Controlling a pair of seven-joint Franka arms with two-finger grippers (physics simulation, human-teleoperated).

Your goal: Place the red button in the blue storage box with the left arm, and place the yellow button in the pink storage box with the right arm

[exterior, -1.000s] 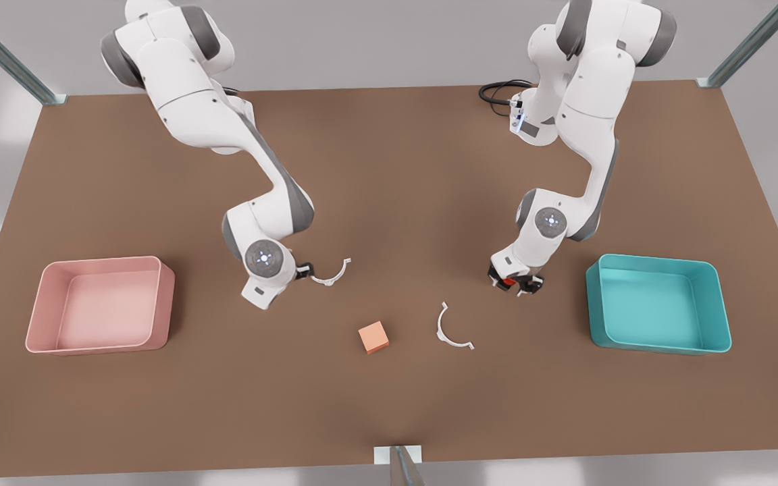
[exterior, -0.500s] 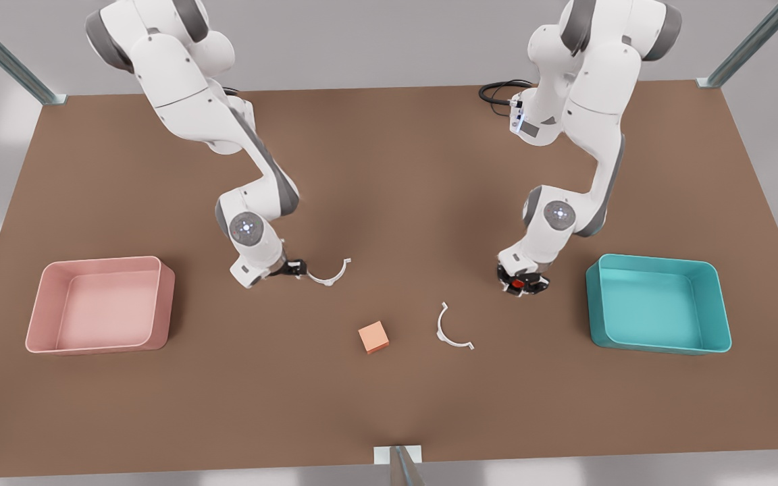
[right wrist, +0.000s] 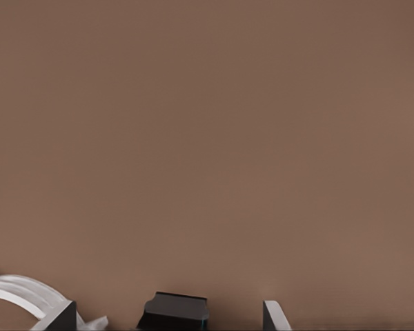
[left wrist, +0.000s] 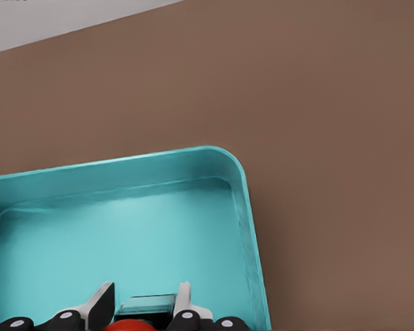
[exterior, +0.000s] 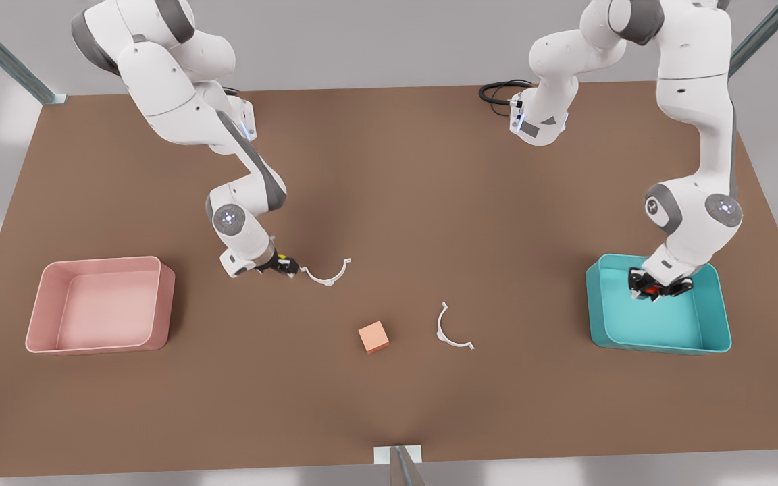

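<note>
- My left claw point(exterior: 656, 289) sits at the right of the front frame, over the blue storage box point(exterior: 713, 324), clamped on the red button point(exterior: 652, 290). In the left wrist view the fingers point(left wrist: 102, 303) bracket the button's base point(left wrist: 146, 305) with the teal floor right behind, so I judge a release here would land it inside.
- The left arm reaches out and folds down steeply, wrist pointing into the box near its far side.
- My right claw point(exterior: 286, 266) is left of centre in the front frame, low at the surface point(exterior: 389, 182), just beside a white half-ring point(exterior: 326, 275). The yellow button point(exterior: 283, 257) shows as a speck of yellow at the tips.
- In the right wrist view the fingers point(right wrist: 274, 317) stand apart either side of the button's black base point(right wrist: 174, 312); not gripped yet, I'd say.
- The right arm is bent low, wrist tilted toward the half-ring.
- The pink storage box point(exterior: 51, 337) waits at the left, well apart. A salmon cube point(exterior: 373, 337) and a second half-ring point(exterior: 451, 329) lie mid-surface.
</note>
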